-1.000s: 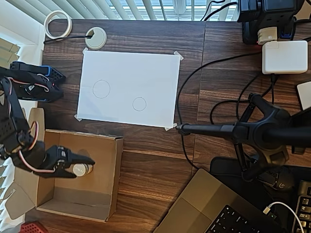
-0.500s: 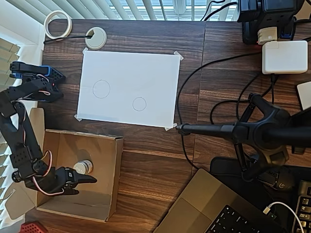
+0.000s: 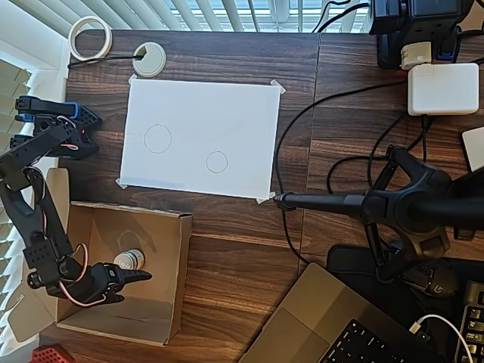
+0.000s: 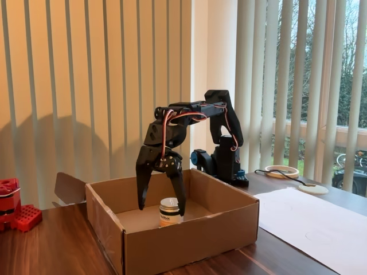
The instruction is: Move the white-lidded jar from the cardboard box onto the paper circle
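One small round white-lidded jar (image 4: 169,211) stands upright inside the one large brown cardboard box (image 4: 189,238). My black gripper (image 4: 161,211) hangs spread open beside the jar. Two pencil circles mark the white sheet (image 3: 227,106); the smaller paper circle (image 3: 217,162) lies bare.

Dark wood-grain table (image 3: 242,249); pale vertical blinds (image 4: 86,86) across a daylit window (image 4: 338,69); trees outside
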Robot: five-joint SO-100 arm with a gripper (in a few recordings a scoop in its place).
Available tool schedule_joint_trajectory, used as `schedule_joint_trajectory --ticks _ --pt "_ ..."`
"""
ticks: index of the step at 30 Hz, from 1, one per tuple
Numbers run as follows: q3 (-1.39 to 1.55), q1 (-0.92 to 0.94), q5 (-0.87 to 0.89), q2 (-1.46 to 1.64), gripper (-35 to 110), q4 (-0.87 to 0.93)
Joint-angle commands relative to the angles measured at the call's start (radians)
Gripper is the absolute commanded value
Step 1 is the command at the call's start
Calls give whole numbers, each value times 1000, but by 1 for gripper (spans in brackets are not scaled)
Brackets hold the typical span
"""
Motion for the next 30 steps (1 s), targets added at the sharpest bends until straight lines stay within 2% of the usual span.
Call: schedule_joint_trajectory --ticks 1,21,30 --pt "3 14 -41 43 46 -3" --pt "192 14 -132 94 45 -14" --pt "227 12 -146 123 38 -14"
